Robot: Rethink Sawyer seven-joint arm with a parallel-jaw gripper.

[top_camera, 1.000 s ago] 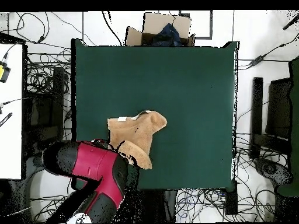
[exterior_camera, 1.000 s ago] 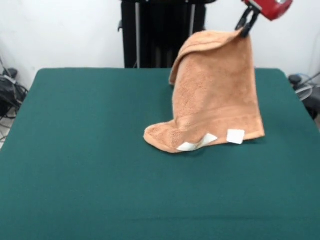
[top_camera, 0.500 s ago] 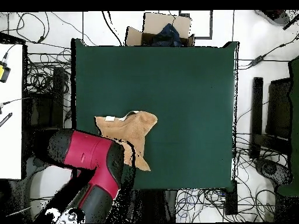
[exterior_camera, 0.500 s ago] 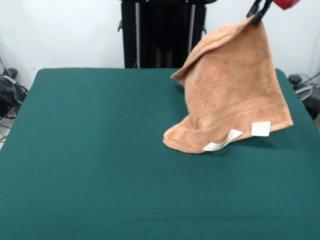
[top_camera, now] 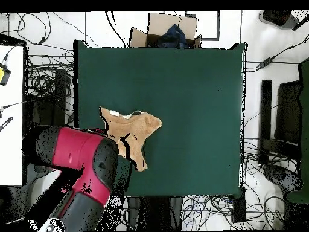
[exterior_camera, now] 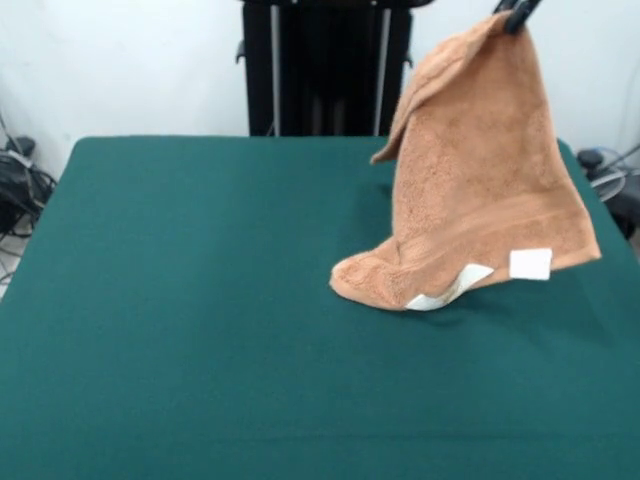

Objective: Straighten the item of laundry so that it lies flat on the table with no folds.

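The item of laundry [exterior_camera: 480, 190], an orange-tan towel, hangs from one top corner at the upper right of the front view. My gripper [exterior_camera: 516, 14] is shut on that corner, and only its dark tips show at the top edge. The towel's lower left part [exterior_camera: 375, 283] rests bunched on the green table [exterior_camera: 190, 300], while its right bottom corner floats just above the surface. Two white tags [exterior_camera: 529, 263] sit on the lower border. From overhead the towel [top_camera: 134, 128] is partly hidden by my red arm [top_camera: 78, 158], near the table's [top_camera: 187, 78] left side.
A cardboard box [top_camera: 164, 31] stands beyond the table's far edge in the overhead view. Cables lie on the floor all around. A white desk [top_camera: 11, 115] is at the left and black equipment [top_camera: 265, 121] at the right.
My gripper has risen and moved right in the front view, pulling the towel with it. The towel hangs taller, and its bunched foot has slid right across the table.
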